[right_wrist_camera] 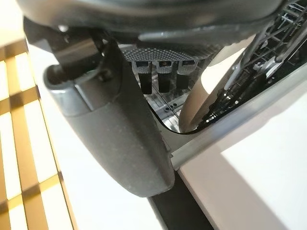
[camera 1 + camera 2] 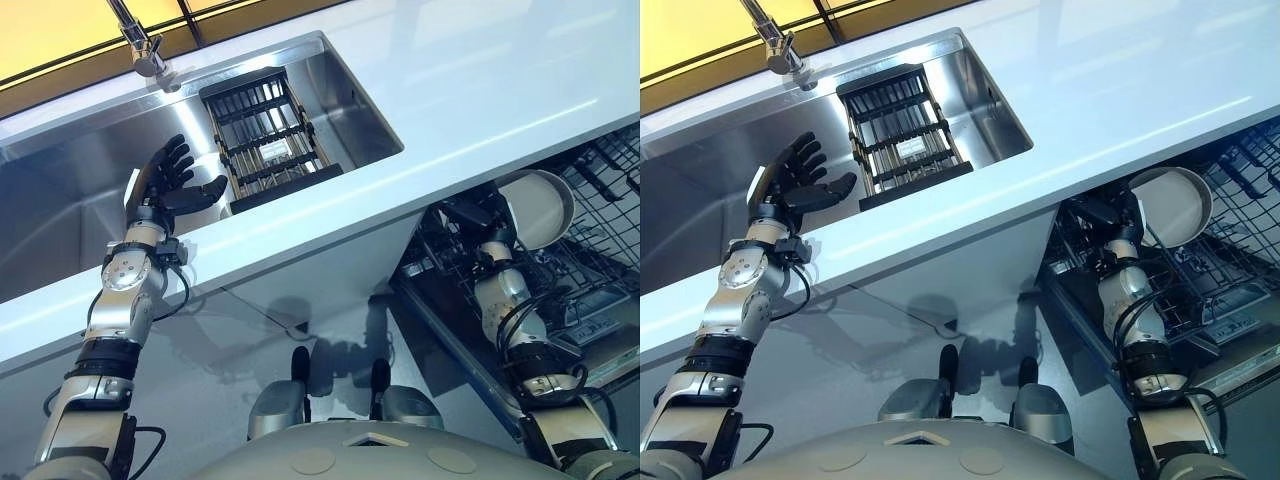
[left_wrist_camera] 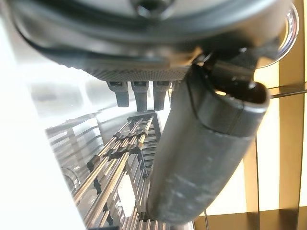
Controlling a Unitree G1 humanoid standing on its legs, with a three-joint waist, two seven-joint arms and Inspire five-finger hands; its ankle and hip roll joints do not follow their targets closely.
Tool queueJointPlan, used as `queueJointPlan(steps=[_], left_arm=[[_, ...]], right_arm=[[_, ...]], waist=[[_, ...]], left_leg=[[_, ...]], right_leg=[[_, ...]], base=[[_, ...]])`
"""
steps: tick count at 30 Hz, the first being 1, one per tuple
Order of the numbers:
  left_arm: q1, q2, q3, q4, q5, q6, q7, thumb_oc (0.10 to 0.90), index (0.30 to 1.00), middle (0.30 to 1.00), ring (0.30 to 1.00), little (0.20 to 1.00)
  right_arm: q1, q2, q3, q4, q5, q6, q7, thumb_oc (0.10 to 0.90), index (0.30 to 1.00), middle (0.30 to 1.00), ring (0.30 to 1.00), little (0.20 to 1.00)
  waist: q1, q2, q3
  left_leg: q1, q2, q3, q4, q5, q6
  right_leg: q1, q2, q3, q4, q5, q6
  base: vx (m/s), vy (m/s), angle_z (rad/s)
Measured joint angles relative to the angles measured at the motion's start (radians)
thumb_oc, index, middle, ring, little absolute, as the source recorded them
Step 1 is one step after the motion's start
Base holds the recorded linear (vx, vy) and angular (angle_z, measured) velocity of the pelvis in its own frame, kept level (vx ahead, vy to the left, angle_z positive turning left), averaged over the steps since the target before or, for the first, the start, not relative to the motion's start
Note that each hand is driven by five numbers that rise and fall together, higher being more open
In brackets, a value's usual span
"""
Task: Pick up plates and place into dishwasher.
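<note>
Left hand: hovered over sink, fingers spread wide, held nothing.
Right hand: sat low right of sink, against plate; grip couldn't be told.
Plate: stood upright over dishwasher rack.
Progress: 1 plate nearly racked; release likely outstanding.

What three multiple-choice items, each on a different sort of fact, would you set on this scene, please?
1. Where is the plate? A on the floor; B at the dishwasher rack; C on the counter.
2. What colour is the drying rack in the sink? A black; B red; C white.
3. How is the left hand? A open; B a fist; C gripping a cup.
B: it stands by the right hand over the wire basket. A: dark frame. A: spread wide, holding nothing.
</note>
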Motion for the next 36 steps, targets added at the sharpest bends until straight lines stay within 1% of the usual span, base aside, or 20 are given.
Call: queueJointPlan(steps=[1, 4, 6, 9, 10, 12, 14, 16, 18, 21, 25, 28, 32, 36], left_arm=[[0.015, -0.007, 0.002, -0.019, 0.0, -0.012, 0.006, 0.8, 0.9, 0.9, 0.9, 0.9], [0.049, -0.023, 0.018, -0.065, 0.002, -0.016, 0.005, 0.8, 0.9, 0.9, 0.9, 0.9], [0.093, -0.028, 0.038, -0.114, 0.002, -0.016, 0.006, 0.8, 0.9, 0.9, 0.9, 0.9], [0.125, -0.032, 0.079, -0.127, 0.003, -0.016, 0.007, 0.8, 0.9, 0.9, 0.9, 0.9], [0.14, -0.038, 0.105, -0.126, 0.004, -0.016, 0.008, 0.8, 0.9, 0.9, 0.9, 0.9], [0.149, -0.044, 0.127, -0.124, 0.004, -0.016, 0.012, 0.8, 0.9, 0.9, 0.9, 0.9], [0.151, -0.047, 0.142, -0.123, 0.004, -0.016, 0.013, 0.8, 0.9, 0.9, 0.9, 0.9], [0.158, -0.047, 0.15, -0.123, 0.004, -0.016, 0.018, 0.8, 0.9, 0.9, 0.9, 0.9], [0.157, -0.047, 0.15, -0.122, 0.004, -0.016, 0.022, 0.8, 0.9, 0.9, 0.9, 0.9], [0.152, -0.048, 0.146, -0.122, 0.004, -0.016, 0.026, 0.8, 0.9, 0.9, 0.9, 0.9], [0.132, -0.048, 0.137, -0.122, 0.004, -0.016, 0.028, 0.8, 0.9, 0.9, 0.9, 0.9], [0.13, -0.047, 0.136, -0.119, 0.003, -0.015, 0.031, 0.8, 0.9, 0.9, 0.9, 0.9], [0.13, -0.03, 0.13, -0.119, 0.003, -0.01, 0.041, 0.8, 0.9, 0.9, 0.9, 0.9], [0.124, -0.002, 0.115, -0.119, 0.001, -0.006, 0.047, 0.8, 0.9, 0.9, 0.9, 0.9]], right_arm=[[0.008, 0.009, -0.008, -0.019, -0.033, -0.003, -0.025, 0.8, 0.9, 0.9, 0.9, 0.9], [0.05, 0.018, -0.051, -0.054, -0.166, -0.01, -0.076, 0.8, 0.9, 0.9, 0.9, 0.9], [0.108, 0.01, -0.096, -0.112, -0.257, -0.013, -0.084, 0.8, 0.9, 0.9, 0.9, 0.9], [0.16, -0.004, -0.168, -0.153, -0.336, -0.014, -0.089, 0.8, 0.9, 0.9, 0.9, 0.9], [0.176, -0.005, -0.195, -0.168, -0.338, -0.02, -0.084, 0.8, 0.9, 0.9, 0.9, 0.9], [0.203, -0.006, -0.233, -0.176, -0.338, -0.042, -0.092, 0.8, 0.9, 0.9, 0.9, 0.9], [0.225, -0.006, -0.265, -0.175, -0.337, -0.051, -0.118, 0.8, 0.9, 0.9, 0.9, 0.9], [0.236, -0.007, -0.286, -0.17, -0.332, -0.052, -0.149, 0.8, 0.9, 0.9, 0.9, 0.9], [0.236, -0.007, -0.306, -0.135, -0.326, -0.057, -0.169, 0.8, 0.9, 0.9, 0.9, 0.9], [0.236, -0.007, -0.31, -0.061, -0.298, -0.064, -0.176, 0.8, 0.9, 0.9, 0.9, 0.9], [0.235, -0.009, -0.307, 0.051, -0.289, -0.061, -0.199, 0.8, 0.9, 0.9, 0.9, 0.9], [0.221, -0.013, -0.305, 0.138, -0.282, -0.059, -0.232, 0.8, 0.9, 0.9, 0.9, 0.9], [0.218, -0.015, -0.302, 0.191, -0.272, -0.057, -0.279, 0.8, 0.9, 0.9, 0.9, 0.9], [0.182, -0.034, -0.299, 0.277, -0.239, -0.027, -0.33, 0.8, 0.9, 0.9, 0.9, 0.9]], waist=[[0.001, 0.001, 0.001], [-0.005, -0.001, 0.004], [-0.005, 0.0, 0.004], [-0.015, -0.002, 0.005], [-0.024, -0.004, 0.006], [-0.037, -0.006, 0.006], [-0.055, -0.01, 0.006], [-0.068, -0.012, 0.006], [-0.093, -0.016, 0.004], [-0.12, -0.02, 0.002], [-0.119, -0.021, 0.002], [-0.109, -0.024, -0.001], [-0.096, -0.024, -0.001], [-0.086, -0.021, -0.003]], left_leg=[[0.0, -0.003, 0.0, 0.0, 0.002, 0.008], [0.004, -0.013, 0.001, 0.004, 0.003, 0.008], [0.003, -0.019, 0.002, 0.003, -0.001, 0.012], [0.01, -0.022, 0.017, 0.005, -0.006, 0.017], [0.016, -0.022, 0.037, 0.004, -0.01, 0.019], [0.025, -0.024, 0.05, 0.002, -0.016, 0.019], [0.029, -0.022, 0.061, 0.001, -0.02, 0.018], [0.036, -0.018, 0.086, 0.0, -0.025, 0.017], [0.042, -0.017, 0.095, 0.0, -0.029, 0.017], [0.05, -0.015, 0.11, 0.0, -0.033, 0.016], [0.051, -0.016, 0.109, 0.0, -0.033, 0.016], [0.057, -0.016, 0.106, 0.0, -0.034, 0.016], [0.058, -0.017, 0.098, 0.0, -0.034, 0.016], [0.05, -0.017, 0.084, 0.0, -0.031, 0.017]], right_leg=[[0.0, -0.002, 0.001, 0.0, -0.001, 0.002], [0.0, -0.01, 0.008, 0.0, -0.003, 0.006], [0.004, -0.016, 0.014, 0.001, -0.006, 0.009], [0.004, -0.021, 0.046, 0.001, -0.009, 0.013], [0.003, -0.021, 0.063, 0.001, -0.009, 0.014], [0.005, -0.021, 0.074, 0.001, -0.012, 0.018], [0.003, -0.02, 0.085, 0.0, -0.014, 0.022], [0.001, -0.019, 0.1, 0.0, -0.014, 0.022], [0.001, -0.018, 0.111, 0.0, -0.013, 0.023], [0.003, -0.017, 0.124, 0.001, -0.013, 0.023], [0.005, -0.017, 0.123, 0.001, -0.009, 0.018], [0.012, -0.017, 0.12, 0.001, -0.009, 0.018], [0.017, -0.017, 0.117, 0.001, -0.011, 0.019], [0.018, -0.018, 0.107, 0.001, -0.013, 0.022]], base=[[-0.04, 0.07, 0.02], [-0.06, 0.086, 0.05], [-0.05, 0.056, 0.01], [-0.05, 0.049, -0.11], [-0.05, 0.034, -0.2], [-0.03, 0.035, -0.21], [-0.02, 0.037, -0.22], [-0.02, 0.028, -0.29], [-0.01, 0.004, -0.19], [0.0, -0.016, -0.15], [0.01, -0.024, 0.01], [0.02, -0.065, 0.04], [0.02, -0.065, 0.06], [0.02, -0.073, 0.1]])
